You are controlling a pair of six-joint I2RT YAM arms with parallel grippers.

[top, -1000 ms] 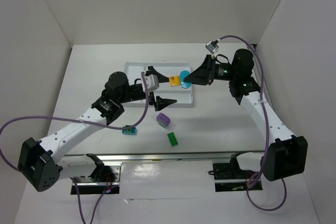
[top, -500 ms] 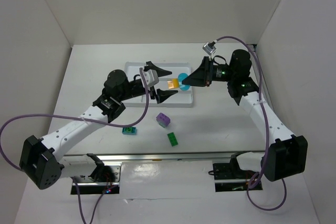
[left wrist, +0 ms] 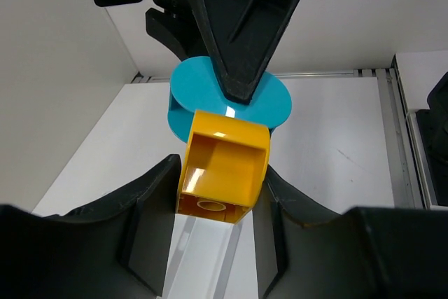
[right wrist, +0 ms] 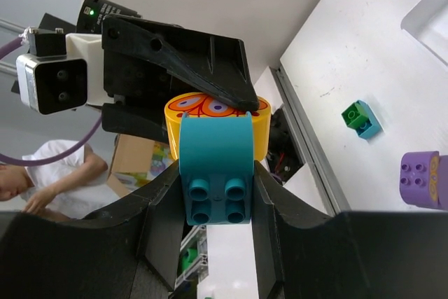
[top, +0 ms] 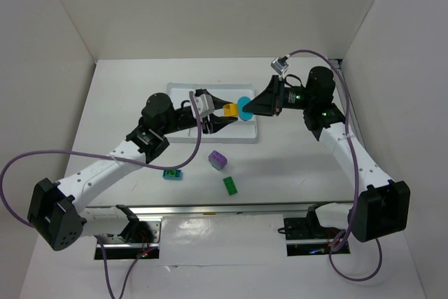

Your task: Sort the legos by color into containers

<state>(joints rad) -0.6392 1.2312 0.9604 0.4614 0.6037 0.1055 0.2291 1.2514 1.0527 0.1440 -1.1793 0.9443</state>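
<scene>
A yellow-orange lego (top: 229,110) and a teal lego (top: 245,108) hang joined together above the right part of the white tray (top: 179,93). My left gripper (top: 222,110) is shut on the yellow one, its fingers pressing both sides (left wrist: 222,173). From the opposite side, my right gripper (top: 250,107) is shut on the teal one (right wrist: 213,166). In the left wrist view the teal lego (left wrist: 280,101) sits behind the yellow one. On the table lie a purple lego (top: 218,160), a green lego (top: 229,185) and a teal-and-green lego (top: 172,174).
The tray's narrow sections (left wrist: 203,264) show below the left jaws. The purple lego (right wrist: 423,178) and the teal-and-green lego (right wrist: 362,118) lie on the table in front of the tray. White walls enclose the table on three sides.
My left gripper has moved right up to the yellow lego and its jaws have come together on it. The right gripper stayed almost still, holding the teal lego.
</scene>
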